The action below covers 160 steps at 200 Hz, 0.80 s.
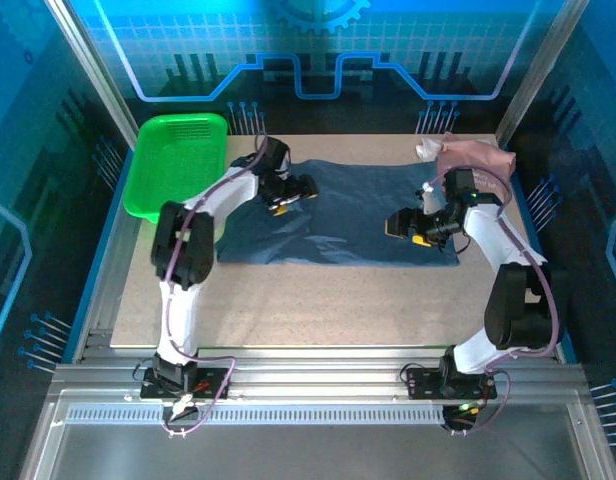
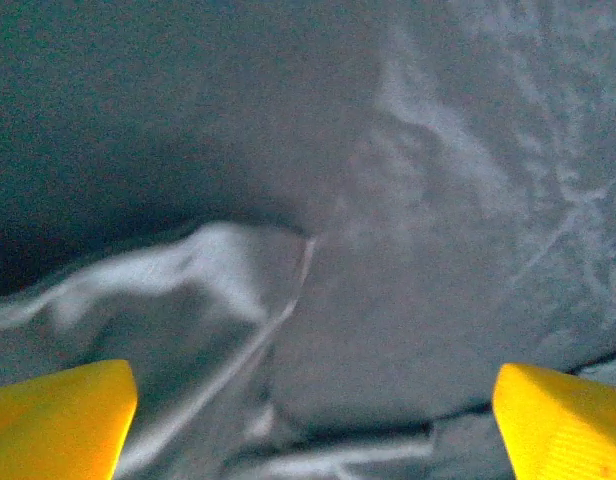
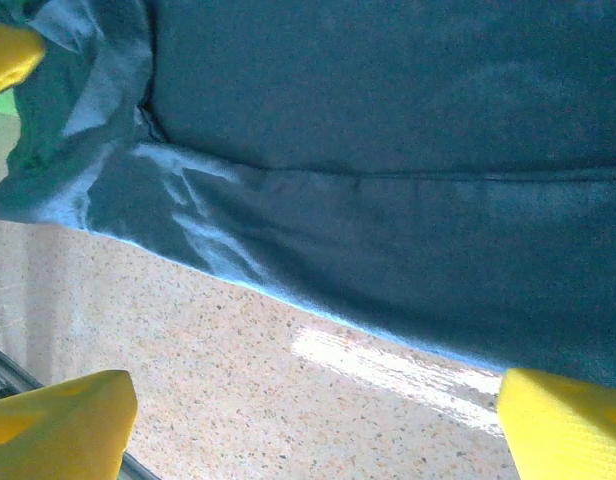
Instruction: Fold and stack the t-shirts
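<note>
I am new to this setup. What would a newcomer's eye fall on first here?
First, the dark blue shirt spread across the middle of the table, with the left gripper and right gripper open over it. Then the bright green basket at the far left corner and the bunched pink shirt at the far right.

A speckled beige tabletop [image 1: 318, 300] sits inside an aluminium frame [image 1: 88, 62], backed by a blue-lit wall panel [image 1: 188, 40] printed with a grid and gear outline, with ribbed metal rails [image 1: 318, 378] along its near edge.
</note>
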### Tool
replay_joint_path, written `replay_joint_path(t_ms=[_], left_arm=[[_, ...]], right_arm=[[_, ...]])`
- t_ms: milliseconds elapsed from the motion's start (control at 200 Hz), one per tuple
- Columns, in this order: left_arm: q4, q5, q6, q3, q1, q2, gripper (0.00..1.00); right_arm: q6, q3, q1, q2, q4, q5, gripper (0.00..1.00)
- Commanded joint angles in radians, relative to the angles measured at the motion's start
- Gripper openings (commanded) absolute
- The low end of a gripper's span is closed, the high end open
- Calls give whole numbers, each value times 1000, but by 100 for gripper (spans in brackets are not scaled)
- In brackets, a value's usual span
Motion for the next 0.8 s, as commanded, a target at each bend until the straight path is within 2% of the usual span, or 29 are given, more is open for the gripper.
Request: replay_joint_path(t_ms=[0, 120, 270, 375, 525, 795], left_arm=[[37, -92, -52, -105, 18, -237, 97], [-7, -151, -114, -264, 53, -324, 93], [91, -122, -162, -376, 98, -313, 75], [132, -88, -192, -319, 103, -238, 52], [42, -115, -215, -187, 99, -111, 22], [19, -103, -235, -17, 95, 78, 13]], right_arm=[[10, 24, 19, 29, -26, 45, 94], [39, 30, 45, 63, -1, 65, 94], [45, 68, 79, 116, 1, 67, 93], [44, 79, 87, 126, 3, 67, 93], [39, 76, 87, 118, -6, 66, 93], [22, 59, 77, 74, -32, 76, 93]])
